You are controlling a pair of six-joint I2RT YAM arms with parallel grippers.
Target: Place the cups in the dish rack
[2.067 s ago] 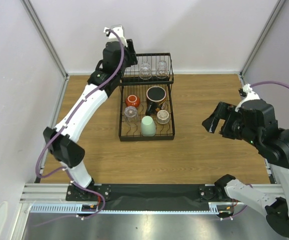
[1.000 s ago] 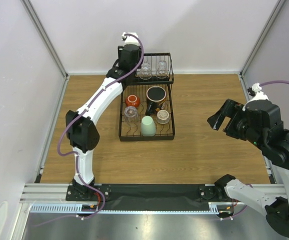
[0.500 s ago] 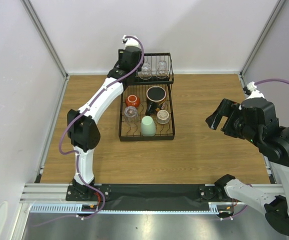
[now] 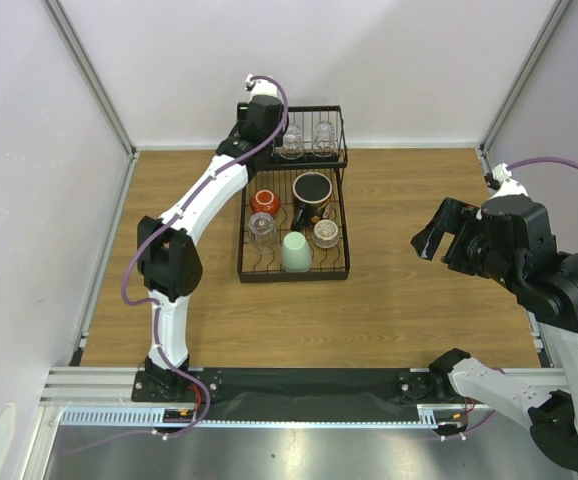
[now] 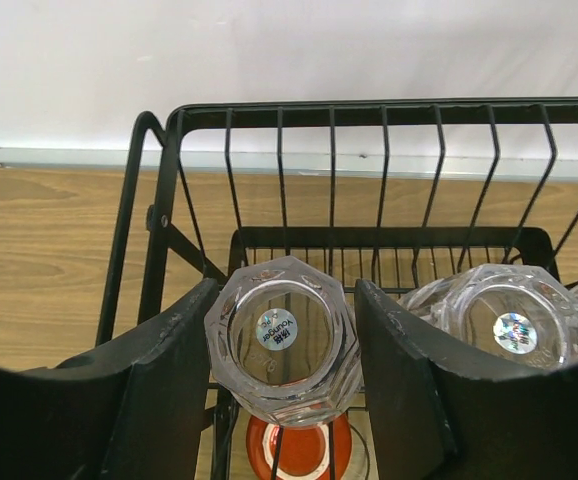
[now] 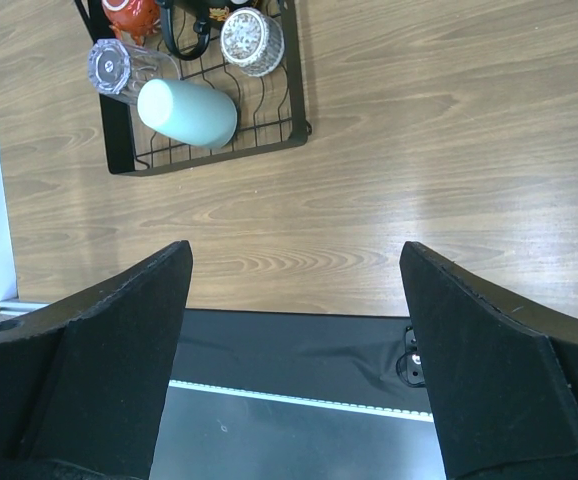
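Observation:
The black wire dish rack stands at the far middle of the table. Its tray holds a red mug, a black mug, a clear tumbler, a mint-green cup and another glass. Two tumblers stand upside down in the raised basket. My left gripper is shut on another upside-down clear tumbler at the basket's left end, next to a second tumbler. My right gripper is open and empty, raised over the table's right side.
White walls with metal posts enclose the table on three sides. The right wrist view shows the rack's near corner, the mint cup, bare wood and the black strip at the table's near edge.
My left arm has swung right to the left end of the raised basket and has stayed there for the last half second. My right gripper has drifted slightly and stays open.

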